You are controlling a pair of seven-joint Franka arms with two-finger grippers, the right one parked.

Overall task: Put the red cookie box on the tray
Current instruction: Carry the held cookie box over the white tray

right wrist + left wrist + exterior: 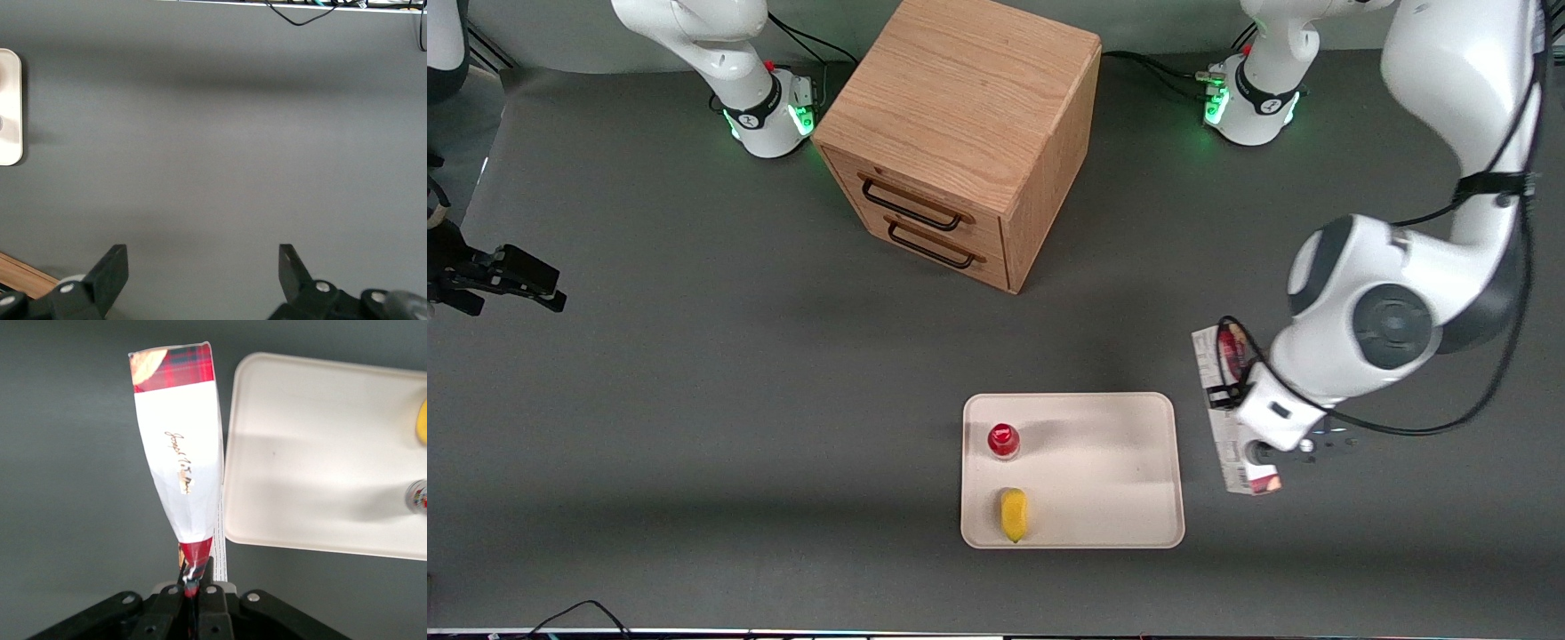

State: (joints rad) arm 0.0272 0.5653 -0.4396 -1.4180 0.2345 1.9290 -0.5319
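The red cookie box [1230, 449] is held in the air by my left gripper, beside the tray [1103, 462], on the side toward the working arm's end of the table. Its grey-white text panel faces up in the front view. My left gripper [1260, 452] sits over the box's middle, mostly hidden under the wrist. In the left wrist view the gripper [193, 587] is shut on the narrow red edge of the cookie box [180, 453], whose white patch and tartan end stretch away from the fingers [212, 603]. The cream tray [320, 453] runs right alongside the box.
On the tray stand a small red-capped bottle [1003, 440] and a yellow object [1013, 514], both at the end nearer the parked arm. A wooden drawer cabinet [960, 133] stands farther from the front camera, mid-table.
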